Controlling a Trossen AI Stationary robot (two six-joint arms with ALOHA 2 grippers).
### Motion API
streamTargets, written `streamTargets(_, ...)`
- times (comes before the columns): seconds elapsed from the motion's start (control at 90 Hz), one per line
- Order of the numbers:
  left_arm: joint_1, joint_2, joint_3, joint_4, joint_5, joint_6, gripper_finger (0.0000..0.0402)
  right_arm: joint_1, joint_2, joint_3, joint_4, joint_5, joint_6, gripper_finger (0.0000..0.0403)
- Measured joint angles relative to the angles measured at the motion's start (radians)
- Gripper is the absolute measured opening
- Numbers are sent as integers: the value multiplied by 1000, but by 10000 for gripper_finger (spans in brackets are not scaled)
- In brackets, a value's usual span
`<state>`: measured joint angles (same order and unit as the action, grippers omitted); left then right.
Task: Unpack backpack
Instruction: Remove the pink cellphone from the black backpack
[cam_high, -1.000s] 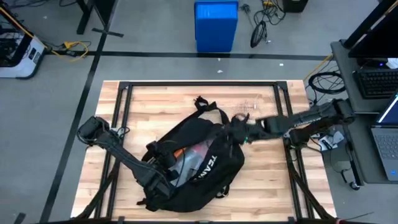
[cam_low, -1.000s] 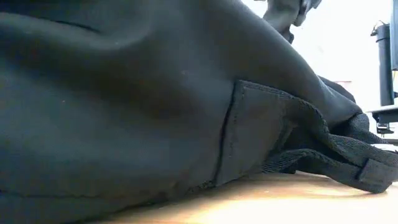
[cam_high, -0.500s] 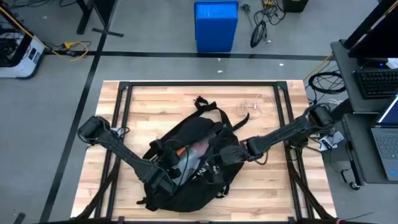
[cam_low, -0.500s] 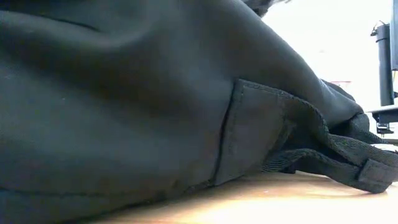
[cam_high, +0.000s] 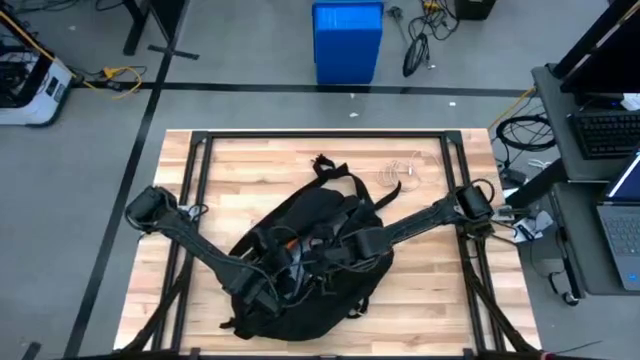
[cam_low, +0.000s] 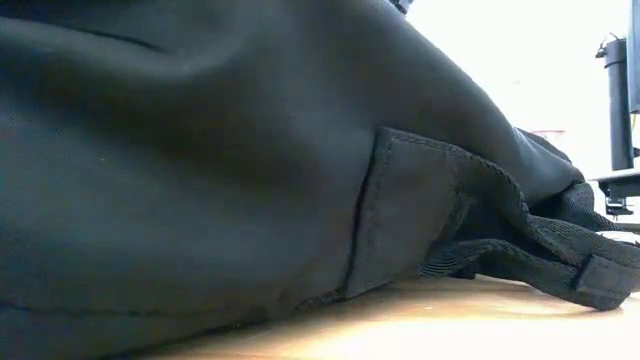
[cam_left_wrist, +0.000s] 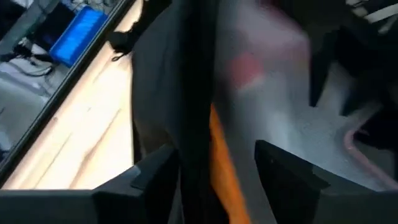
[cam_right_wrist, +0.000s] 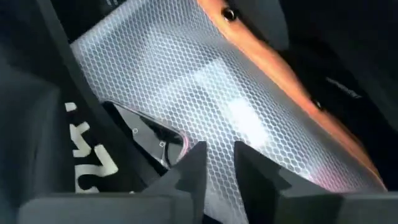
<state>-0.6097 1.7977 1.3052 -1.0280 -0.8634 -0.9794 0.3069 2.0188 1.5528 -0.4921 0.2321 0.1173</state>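
Note:
The black backpack (cam_high: 320, 215) lies on its side in the middle of the table and fills the low view (cam_low: 200, 150). My left gripper (cam_high: 268, 268) is at its near-left side, open around the edge of the opening. My right gripper (cam_high: 325, 255) reaches into the opening from the right, fingers a little apart (cam_right_wrist: 221, 165), just over a white mesh pouch (cam_right_wrist: 205, 81) with an orange edge (cam_right_wrist: 280, 62) inside the backpack. White lettering (cam_right_wrist: 87, 143) shows beside the pouch. My left gripper has the black edge of the backpack's opening (cam_left_wrist: 194, 130) between its two parted fingers, not pinched; an orange strip (cam_left_wrist: 224, 162) runs alongside it. The edge runs away from the fingers and is raised off the pouch below. My right gripper's fingertips are close to the mesh pouch; whether they touch it cannot be told.
A small clear item with a thin white cord (cam_high: 400, 172) lies on the table to the far right of the backpack. A strap (cam_low: 560, 260) trails on the wood. A black frame (cam_high: 320, 135) rims the table. A blue bin (cam_high: 347, 40) stands on the floor beyond.
My right gripper has gone from the backpack's far-right side toward the near-left and down into the opening. My left gripper and the backpack have stayed where they were.

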Motion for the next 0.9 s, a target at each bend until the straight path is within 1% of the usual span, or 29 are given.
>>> streamTargets(0.078, 2, 0, -2, 18, -2, 19, 198, 1, 2, 22, -58, -15, 22, 25)
streamTargets(0.156, 13, 0, -2, 18, -8, 19, 198, 2, 2, 28, -98, -78, 39, 8)
streamTargets(0.222, 26, 0, -5, 16, -14, 19, 198, 9, 2, 28, -124, -141, 59, 2)
streamTargets(0.311, 39, 0, -18, 21, -16, 19, 198, 21, 1, 28, -167, -188, 93, 5)
streamTargets(0.4, 44, 0, -42, 38, -14, 24, 199, 33, 1, 28, -220, -191, 123, 7)
streamTargets(0.456, 44, 0, -63, 72, 8, 50, 199, 42, 1, 28, -238, -191, 129, 7)
streamTargets(0.556, 39, 0, -85, 136, 50, 104, 199, 59, 1, 28, -236, -200, 124, 3)
streamTargets(0.633, 29, 0, -85, 189, 53, 139, 199, 68, 0, 28, -223, -212, 114, 1)
streamTargets(0.767, 5, 0, -85, 307, 66, 268, 199, 87, -1, 28, -219, -212, 109, 1)
streamTargets(0.9, -7, 4, -85, 384, 138, 402, 199, 104, -1, 28, -227, -215, 107, 1)
